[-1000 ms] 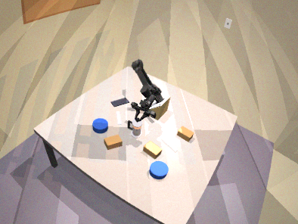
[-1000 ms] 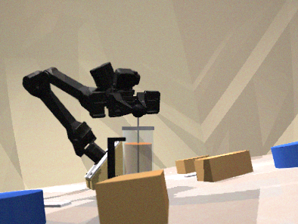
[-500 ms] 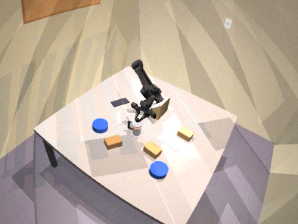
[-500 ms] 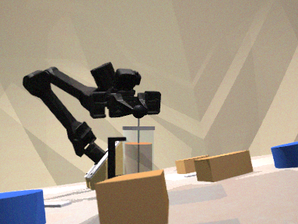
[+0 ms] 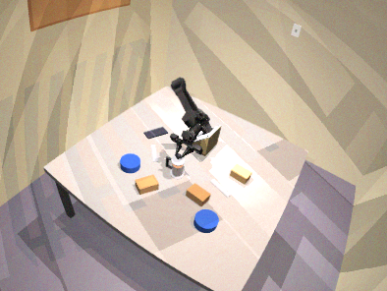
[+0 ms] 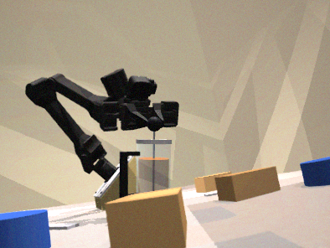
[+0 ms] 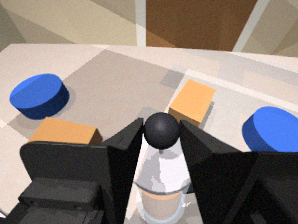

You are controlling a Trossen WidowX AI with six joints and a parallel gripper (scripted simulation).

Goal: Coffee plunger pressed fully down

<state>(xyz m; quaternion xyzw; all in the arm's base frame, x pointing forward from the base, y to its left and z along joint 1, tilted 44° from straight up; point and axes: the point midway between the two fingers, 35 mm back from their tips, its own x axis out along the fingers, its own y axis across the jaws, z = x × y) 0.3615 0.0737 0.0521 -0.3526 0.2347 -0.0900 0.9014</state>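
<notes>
Pale square table [image 5: 255, 231] carries: glass coffee press [image 5: 177, 168] standing upright near centre, two blue round discs [image 5: 130, 162], three tan rectangular blocks [image 5: 146, 184], one dark flat slab [image 5: 155, 132].
</notes>
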